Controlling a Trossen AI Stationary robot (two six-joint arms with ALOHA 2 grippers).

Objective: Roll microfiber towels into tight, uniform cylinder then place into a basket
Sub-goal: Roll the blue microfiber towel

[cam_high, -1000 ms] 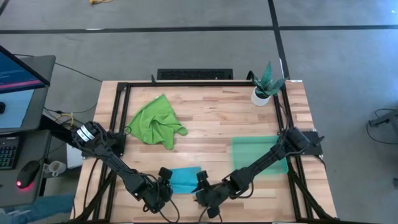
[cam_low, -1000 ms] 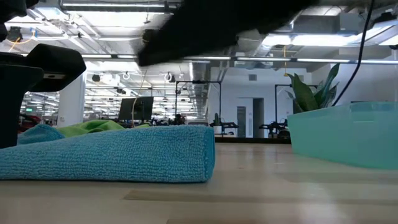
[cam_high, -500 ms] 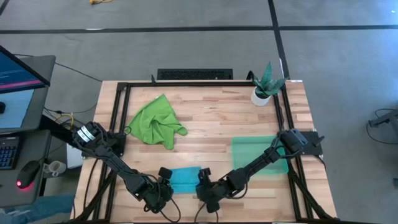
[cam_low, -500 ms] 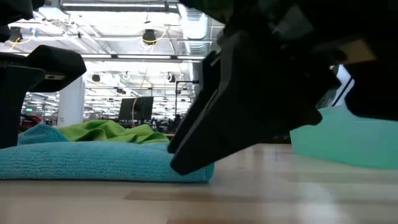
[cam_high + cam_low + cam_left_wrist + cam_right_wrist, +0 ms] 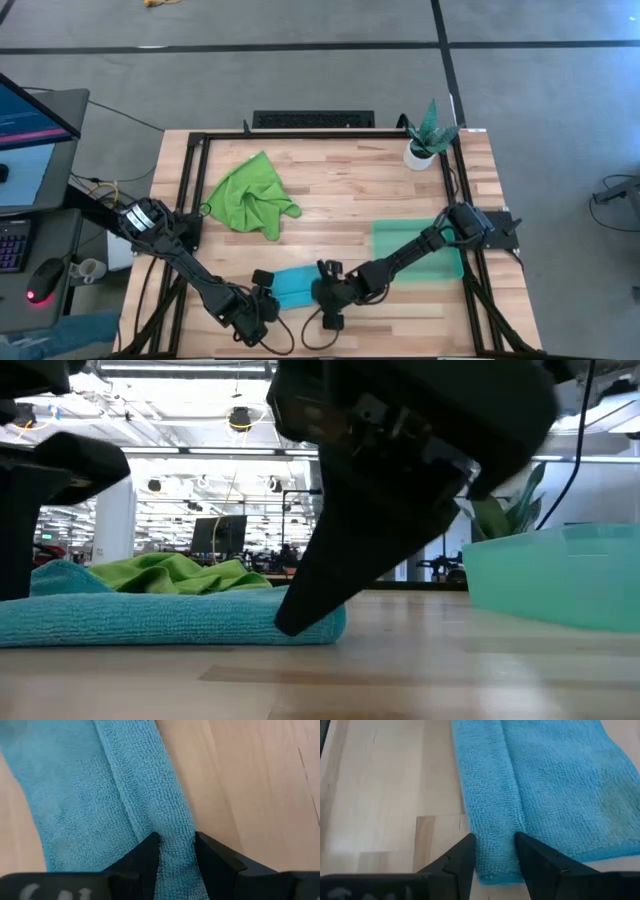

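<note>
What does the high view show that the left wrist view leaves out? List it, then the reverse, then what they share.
Only the high view: the green towel, the basket, the potted plant and the right gripper at the blue towel's other end.
Only the left wrist view: the left gripper part open around the towel's rolled edge.
Both: the blue towel on the table.

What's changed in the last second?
The right gripper moved forward and came down onto the blue towel's right end, its fingers now astride the folded edge. The left gripper stayed part open around the other end. Green towel, basket and plant are unchanged.
</note>
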